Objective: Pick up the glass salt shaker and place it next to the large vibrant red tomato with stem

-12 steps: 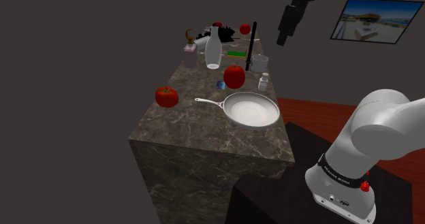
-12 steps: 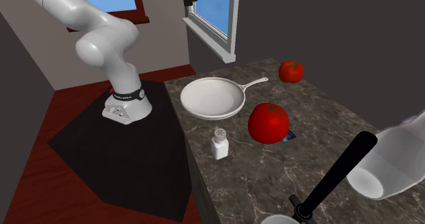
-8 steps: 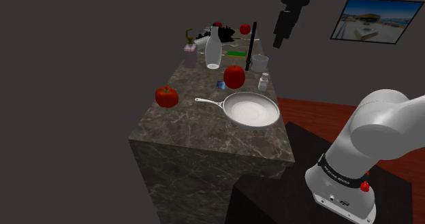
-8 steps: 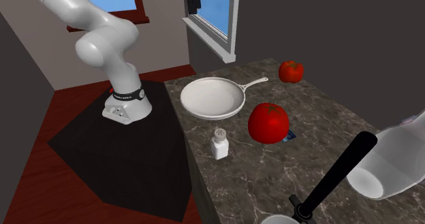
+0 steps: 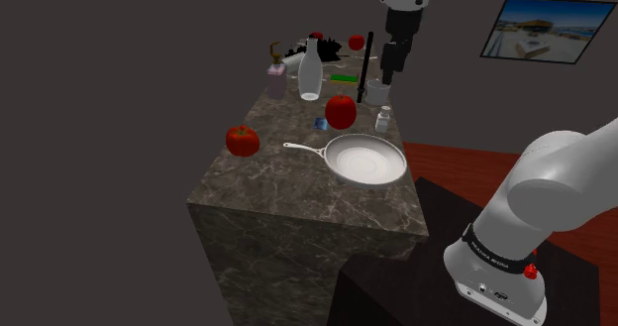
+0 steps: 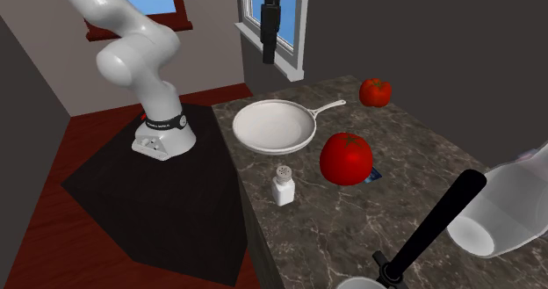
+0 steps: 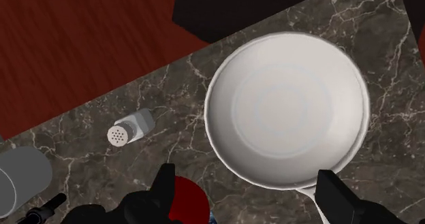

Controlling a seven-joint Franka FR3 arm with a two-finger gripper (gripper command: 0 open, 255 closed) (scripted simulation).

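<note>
Black jaws apart, empty, high abv pan (image 7: pixel 286 110); salt shaker (image 7: pixel 129 129) near big tomato (image 6: pixel 345 158).

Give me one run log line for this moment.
stage: pre-grasp | gripper: open, empty, high above counter | salt shaker: upright, untouched | large tomato: on counter, close to shaker

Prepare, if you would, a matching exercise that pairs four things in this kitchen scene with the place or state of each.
Things
1. salt shaker
2. white pan
3. large red tomato
4. gripper

Place or state
A. open, up in the air over the counter
B. beside a small blue thing
C. upright near the counter's edge, close to the large red tomato
D. handle pointing toward the smaller tomato

Pairs: 1-C, 2-D, 3-B, 4-A
</note>
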